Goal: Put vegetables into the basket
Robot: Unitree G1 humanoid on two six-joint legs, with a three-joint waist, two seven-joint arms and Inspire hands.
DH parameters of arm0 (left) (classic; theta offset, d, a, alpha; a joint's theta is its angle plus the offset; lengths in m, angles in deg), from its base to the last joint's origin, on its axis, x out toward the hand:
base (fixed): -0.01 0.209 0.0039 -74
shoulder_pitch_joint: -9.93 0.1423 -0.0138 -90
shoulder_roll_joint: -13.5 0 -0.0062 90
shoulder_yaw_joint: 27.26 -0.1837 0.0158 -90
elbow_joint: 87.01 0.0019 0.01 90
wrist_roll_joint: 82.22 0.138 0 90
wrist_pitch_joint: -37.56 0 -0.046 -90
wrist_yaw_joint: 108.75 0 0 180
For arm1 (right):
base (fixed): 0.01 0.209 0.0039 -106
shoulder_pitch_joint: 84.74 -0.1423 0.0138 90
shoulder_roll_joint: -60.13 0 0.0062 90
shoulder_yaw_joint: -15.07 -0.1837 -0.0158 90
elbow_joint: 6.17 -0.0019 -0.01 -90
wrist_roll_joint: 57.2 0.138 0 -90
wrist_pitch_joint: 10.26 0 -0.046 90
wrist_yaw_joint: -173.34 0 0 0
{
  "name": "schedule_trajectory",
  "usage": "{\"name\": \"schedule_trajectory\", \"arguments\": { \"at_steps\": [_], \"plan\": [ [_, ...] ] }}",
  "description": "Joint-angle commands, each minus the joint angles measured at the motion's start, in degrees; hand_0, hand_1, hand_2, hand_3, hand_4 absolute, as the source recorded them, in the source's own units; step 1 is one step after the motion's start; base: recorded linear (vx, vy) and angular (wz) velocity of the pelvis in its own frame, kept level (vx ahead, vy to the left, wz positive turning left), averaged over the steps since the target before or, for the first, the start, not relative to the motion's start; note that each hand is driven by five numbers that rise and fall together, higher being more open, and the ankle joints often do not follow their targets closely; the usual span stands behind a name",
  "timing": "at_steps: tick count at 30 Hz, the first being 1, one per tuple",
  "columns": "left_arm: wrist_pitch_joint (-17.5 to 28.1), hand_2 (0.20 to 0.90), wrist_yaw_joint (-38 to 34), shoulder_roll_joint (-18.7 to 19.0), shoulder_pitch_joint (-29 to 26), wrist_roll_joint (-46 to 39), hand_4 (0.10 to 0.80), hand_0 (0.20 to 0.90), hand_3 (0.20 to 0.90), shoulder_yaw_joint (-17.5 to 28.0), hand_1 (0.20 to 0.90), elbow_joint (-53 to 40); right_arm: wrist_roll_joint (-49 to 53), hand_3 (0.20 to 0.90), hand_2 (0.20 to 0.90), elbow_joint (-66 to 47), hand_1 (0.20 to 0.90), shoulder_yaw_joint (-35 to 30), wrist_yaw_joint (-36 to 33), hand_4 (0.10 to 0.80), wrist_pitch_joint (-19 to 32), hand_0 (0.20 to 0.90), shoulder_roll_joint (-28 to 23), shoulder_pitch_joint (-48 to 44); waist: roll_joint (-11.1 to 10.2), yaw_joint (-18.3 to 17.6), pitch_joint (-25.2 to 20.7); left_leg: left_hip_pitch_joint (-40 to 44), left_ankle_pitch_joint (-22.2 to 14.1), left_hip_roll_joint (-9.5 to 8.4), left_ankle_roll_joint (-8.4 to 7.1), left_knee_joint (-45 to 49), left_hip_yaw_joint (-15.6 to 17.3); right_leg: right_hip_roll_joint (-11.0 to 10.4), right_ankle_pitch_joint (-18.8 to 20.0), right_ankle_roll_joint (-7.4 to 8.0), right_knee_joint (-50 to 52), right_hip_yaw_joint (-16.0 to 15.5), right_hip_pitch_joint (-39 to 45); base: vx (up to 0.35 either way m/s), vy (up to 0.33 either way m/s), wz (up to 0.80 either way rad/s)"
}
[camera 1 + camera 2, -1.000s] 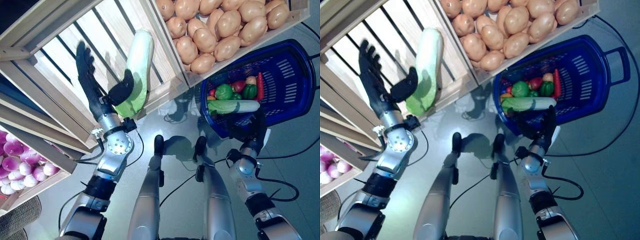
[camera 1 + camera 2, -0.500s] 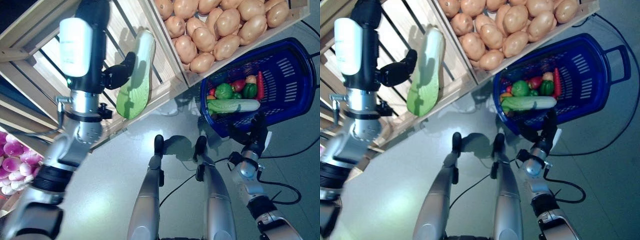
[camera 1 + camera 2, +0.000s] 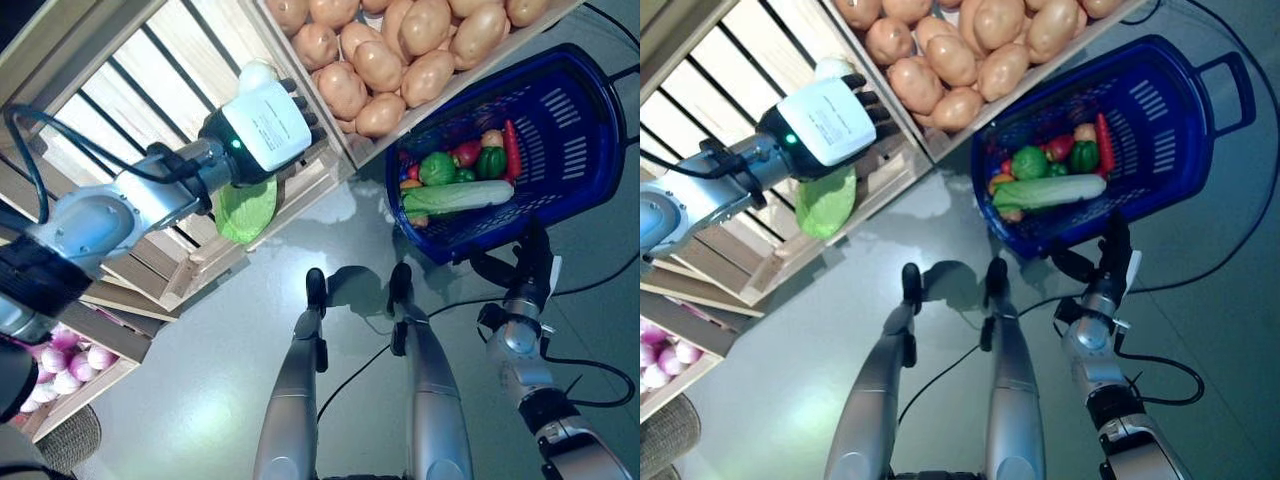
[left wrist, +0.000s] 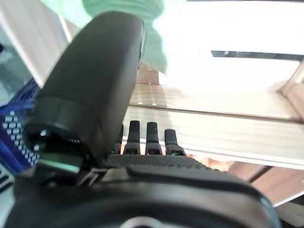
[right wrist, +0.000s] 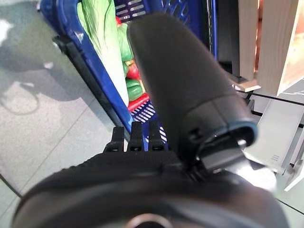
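Note:
My left hand (image 3: 262,125) is up at the slatted wooden crate, open over a long white and pale green vegetable. Its green end (image 3: 245,210) hangs below the hand and its white tip (image 3: 255,72) shows above. The same vegetable shows past the thumb in the left wrist view (image 4: 142,28). The blue basket (image 3: 590,130) stands on the floor at the right. It holds a long pale green vegetable (image 3: 460,195), green peppers (image 3: 437,168) and a red chilli (image 3: 513,150). My right hand (image 3: 530,265) is by the basket's near rim with straight fingers.
A wooden stand (image 3: 130,90) of slanted crates runs across the top and left, and its lower right corner overhangs the basket's far edge. Grey floor (image 3: 300,400) lies between the stand and the basket.
My left hand has turned over and moved over the long vegetable, lower and toward the crate's front edge. The view has shifted a little. The right hand stays by the basket.

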Motion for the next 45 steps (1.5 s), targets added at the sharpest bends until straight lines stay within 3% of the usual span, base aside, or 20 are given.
{"name": "schedule_trajectory", "arguments": {
  "at_steps": [1,9,14,21,27,30,35,45],
  "plan": [
    [3.8,0.900,1.2,1.8,-7.8,1.7,0.800,0.900,0.900,4.7,0.900,-1.9,1.1,0.900,0.900,-2.3,0.900,-2.6,0.9,0.800,6.6,0.900,-6.0,0.1,4.2,-0.6,0.0,-2.7,-1.8,1.64,-2.63,5.2,2.1,-0.9,-0.5,3.05,-1.9,-1.2,4.7,0.000,0.000,0.00],
    [7.9,0.900,4.5,2.0,-13.4,-0.2,0.800,0.900,0.900,-1.2,0.900,2.7,1.3,0.900,0.900,-1.0,0.900,-2.2,1.3,0.800,6.6,0.900,-5.3,-1.1,3.6,-0.7,0.0,-3.1,-1.9,2.03,-2.53,5.5,2.0,-1.0,0.0,3.31,-1.9,-1.4,4.6,0.000,0.000,0.00],
    [7.4,0.900,7.0,2.8,-15.2,-2.1,0.800,0.900,0.900,-3.2,0.900,3.3,1.9,0.900,0.900,-1.0,0.900,-2.3,1.4,0.800,6.7,0.900,-5.4,-0.6,3.3,-0.4,0.0,-2.9,-2.3,2.01,-2.36,5.4,1.7,-1.1,-0.2,3.48,-2.1,-1.6,5.1,0.004,-0.007,0.00],
    [7.8,0.900,8.7,3.5,-16.0,-1.5,0.800,0.900,0.900,-1.1,0.900,-0.2,1.1,0.900,0.900,-1.1,0.900,-3.0,1.7,0.800,6.6,0.900,-4.8,-0.4,3.5,0.4,0.0,-3.6,-2.0,1.89,-2.21,5.4,1.3,-1.6,0.1,3.40,-2.1,-2.4,4.7,-0.004,-0.018,0.04],
    [8.5,0.900,18.5,3.9,-15.0,-4.3,0.800,0.900,0.900,0.4,0.900,-1.2,0.2,0.900,0.900,-1.2,0.900,-3.4,1.4,0.800,6.1,0.900,-4.4,-0.6,3.4,0.9,0.0,-3.6,-1.9,1.62,-2.24,5.3,0.7,-1.9,0.3,3.67,-2.2,-2.9,5.0,0.000,0.000,0.00],
    [7.8,0.900,19.9,4.2,-14.9,-5.1,0.800,0.900,0.900,0.3,0.900,-1.5,0.4,0.900,0.900,-1.3,0.900,-3.6,1.6,0.800,6.0,0.900,-4.8,-0.6,3.5,1.0,0.0,-3.7,-1.8,1.61,-2.32,5.2,0.6,-2.0,0.3,3.69,-2.3,-3.1,5.0,-0.013,0.002,0.04],
    [7.2,0.900,13.0,3.9,-14.7,-2.7,0.800,0.900,0.900,0.5,0.900,-1.0,0.0,0.900,0.900,-1.5,0.900,-3.7,1.5,0.800,5.8,0.900,-4.6,-0.8,3.3,1.2,0.0,-4.3,-1.8,1.82,-2.19,5.6,0.5,-2.0,0.2,3.61,-2.1,-3.3,4.5,-0.003,0.001,0.01],
    [11.9,0.900,-5.1,5.6,-13.8,2.5,0.800,0.900,0.900,-1.5,0.900,8.8,0.1,0.900,0.900,-1.8,0.900,-3.5,0.4,0.800,6.1,0.900,-5.8,-0.2,2.3,1.3,0.0,-5.2,-1.7,2.35,-2.19,5.7,0.3,-1.9,0.7,3.69,-2.3,-3.6,3.8,-0.006,0.008,0.02]
  ]
}}
